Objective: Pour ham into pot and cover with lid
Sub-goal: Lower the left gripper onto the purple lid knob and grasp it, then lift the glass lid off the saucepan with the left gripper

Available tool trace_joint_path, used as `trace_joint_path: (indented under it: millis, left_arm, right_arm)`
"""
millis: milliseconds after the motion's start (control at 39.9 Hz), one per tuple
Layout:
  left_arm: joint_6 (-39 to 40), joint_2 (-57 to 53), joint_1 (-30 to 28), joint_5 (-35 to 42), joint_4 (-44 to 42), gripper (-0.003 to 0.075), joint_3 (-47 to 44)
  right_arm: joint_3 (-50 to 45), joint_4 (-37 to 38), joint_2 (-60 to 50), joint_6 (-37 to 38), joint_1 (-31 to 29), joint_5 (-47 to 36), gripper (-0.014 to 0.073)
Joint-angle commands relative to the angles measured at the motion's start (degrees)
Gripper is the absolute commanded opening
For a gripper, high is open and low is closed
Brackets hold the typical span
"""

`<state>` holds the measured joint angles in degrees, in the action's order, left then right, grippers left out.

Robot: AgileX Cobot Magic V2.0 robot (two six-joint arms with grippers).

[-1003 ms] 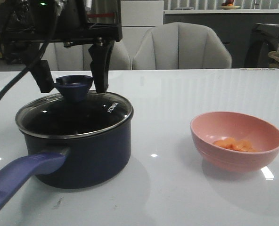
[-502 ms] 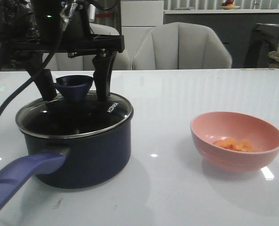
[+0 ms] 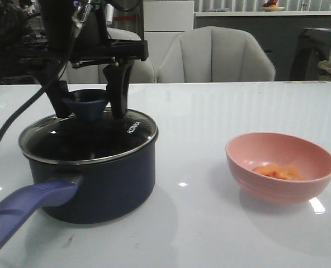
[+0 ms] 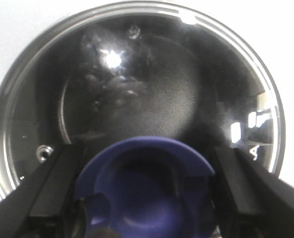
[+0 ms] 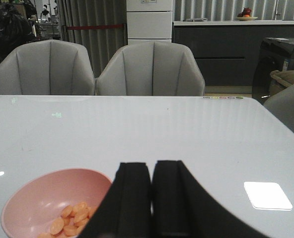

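Straddling the blue knob, left pincer stood open over lid on pot.
"KONKA" read white on glass; ham lay in pink bowl; right pincer was closed, empty.

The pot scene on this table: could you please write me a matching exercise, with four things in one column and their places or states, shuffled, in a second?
Things:
1. lid
2. ham
3. left pincer
4. right pincer

Places or states:
A. lying in the pink bowl
B. fingers pressed together, holding nothing
C. resting on the pot
D. straddling the blue knob, one finger on each side

Pairs: 1-C, 2-A, 3-D, 4-B
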<state>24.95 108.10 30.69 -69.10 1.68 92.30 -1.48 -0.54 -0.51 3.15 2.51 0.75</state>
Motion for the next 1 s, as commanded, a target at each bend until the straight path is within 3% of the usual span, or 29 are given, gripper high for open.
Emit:
trace_joint_path:
  millis: [0,527,978]
  left_arm:
    - [0.4,-1.9,-0.4,-0.6,1.2,0.0329,1.0]
    - [0.4,-1.9,-0.4,-0.6,1.2,0.0121,1.0]
    - [0.4,-1.9,-0.4,-4.1,0.7,0.0113,6.2]
  right_arm:
    - [-0.6,0.5,-1.2,-0.1,-0.2,-4.3,0.0159]
    - [-0.6,0.5,-1.2,-0.1,-0.2,-4.3,0.0159]
    - [-0.6,0.5,-1.2,-0.1,-0.2,-4.3,0.0159]
